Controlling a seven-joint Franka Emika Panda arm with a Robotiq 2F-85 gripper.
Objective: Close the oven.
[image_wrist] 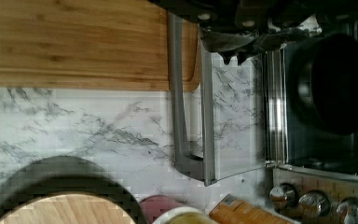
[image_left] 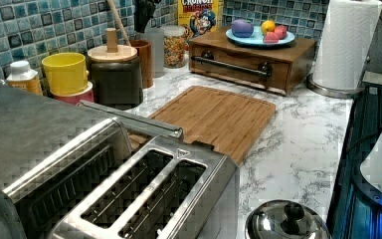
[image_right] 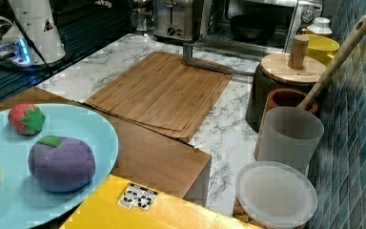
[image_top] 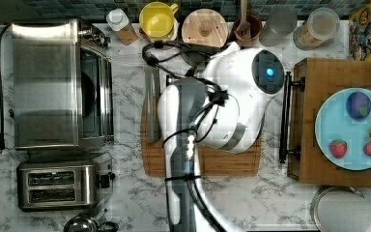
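The oven (image_top: 43, 84) stands at the top view's left, a steel box with its glass door (image_wrist: 233, 116) folded down flat onto the marble counter. Its long bar handle (image_wrist: 177, 93) lies over the edge of the cutting board; the handle (image_right: 205, 59) also shows in the right view and the handle (image_left: 129, 119) in the left view. A dark pan (image_wrist: 331, 84) sits inside the cavity, with the knobs (image_wrist: 317, 203) beside it. My gripper (image_wrist: 233, 57) hangs shut over the cutting board, just on the board side of the handle, holding nothing. In the top view the arm (image_top: 212, 111) covers it.
A bamboo cutting board (image_right: 162, 90) lies in front of the oven. A two-slot toaster (image_top: 58, 186) stands beside the oven, with a pot lid (image_left: 286, 219) nearby. A dark canister with a wooden lid (image_right: 286, 67), a yellow cup (image_top: 158, 19), jars and a wooden box (image_top: 319, 77) carrying a fruit plate line the back and side.
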